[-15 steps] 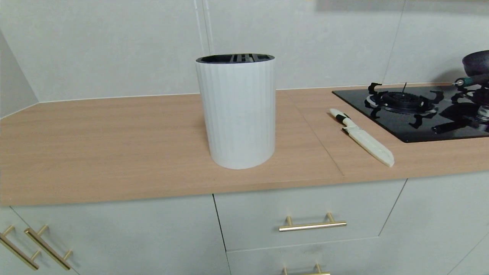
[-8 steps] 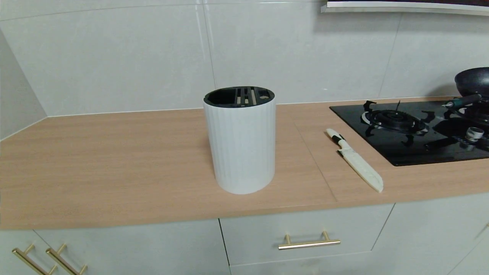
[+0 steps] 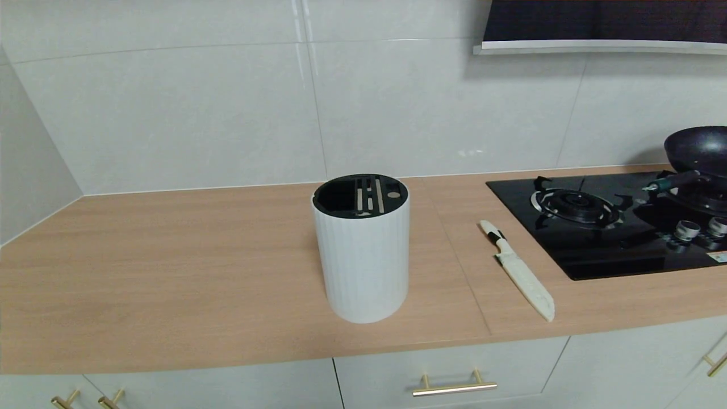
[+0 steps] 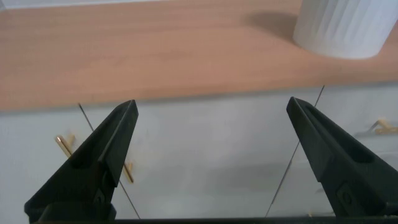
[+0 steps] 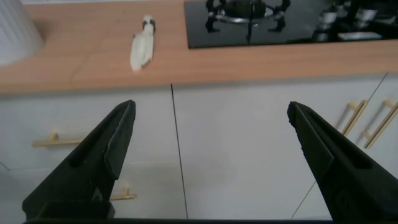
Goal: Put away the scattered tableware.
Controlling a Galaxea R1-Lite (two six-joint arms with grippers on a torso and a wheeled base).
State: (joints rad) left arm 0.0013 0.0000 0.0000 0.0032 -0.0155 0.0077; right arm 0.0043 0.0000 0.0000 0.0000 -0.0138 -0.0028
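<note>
Knife [image 3: 517,274] and white holder [image 3: 362,255] unmoved, camera shifted; left pincer [image 4: 211,101] and right pincer [image 5: 211,104] apart.

white ribbed holder [image 3: 363,267], cream knife [image 3: 519,275]

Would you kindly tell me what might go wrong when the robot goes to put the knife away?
The knife lies flat with its tip near the front edge of the counter; a clumsy grasp might nudge it off. The holder is tall with narrow slots, so a misaligned blade might tip it.
</note>
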